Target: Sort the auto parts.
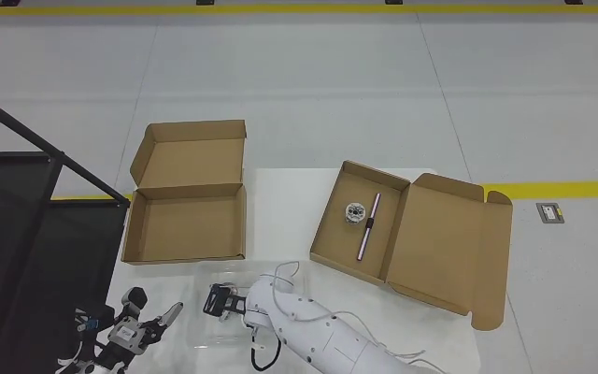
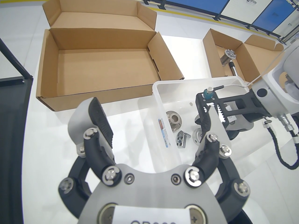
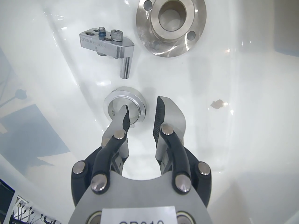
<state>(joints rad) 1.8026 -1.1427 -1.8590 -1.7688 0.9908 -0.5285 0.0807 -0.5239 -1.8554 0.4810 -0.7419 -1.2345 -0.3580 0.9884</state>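
We judge the polished collar ring (image 3: pixel 122 91), flat in the clear bin (image 3: pixel 233 47) at the near edge of the table (image 1: pixel 280 210), stiff, light and slick, so our right gripper (image 3: pixel 143 105), fingers apart astride its wall, should pinch that wall squarely.

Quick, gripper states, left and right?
Left gripper: open, empty.
Right gripper: open, one finger inside the metal ring, not clamped.

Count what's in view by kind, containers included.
Cardboard boxes: 2
Clear bin: 1
Flange: 1
Bracket: 1
Ring: 1
Rod: 1
Round toothed part: 1
Total: 8
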